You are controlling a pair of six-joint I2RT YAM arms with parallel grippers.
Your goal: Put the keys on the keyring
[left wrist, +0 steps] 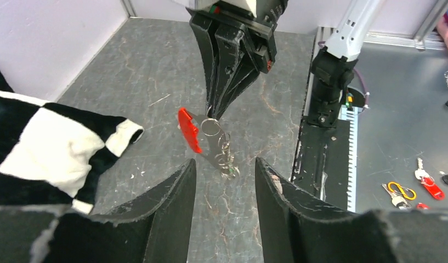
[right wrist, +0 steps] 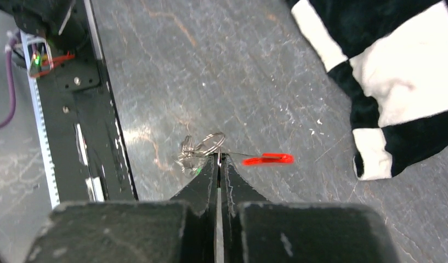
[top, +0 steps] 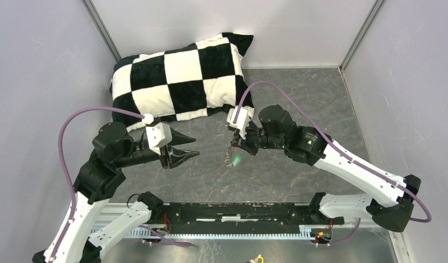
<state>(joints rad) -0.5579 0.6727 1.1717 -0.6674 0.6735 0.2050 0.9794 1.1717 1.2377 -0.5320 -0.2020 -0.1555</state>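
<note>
Right fingers [right wrist: 210, 181] pinched shut on keyring [left wrist: 211, 127] at silvery ring, holding it off tabletop [top: 298, 93]. Red fob [left wrist: 188, 130] juts beside ring. Green key [top: 236, 160] hangs blurred beneath; whether threaded on ring, cannot tell. Left fingers [left wrist: 166, 203] parted, empty, tips near ring, apart from it. Checkered pillow [top: 183, 76] behind.

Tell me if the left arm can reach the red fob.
Probably yes: the open left gripper faces the red fob with nothing between them; the right gripper holds the keyring by its ring.
</note>
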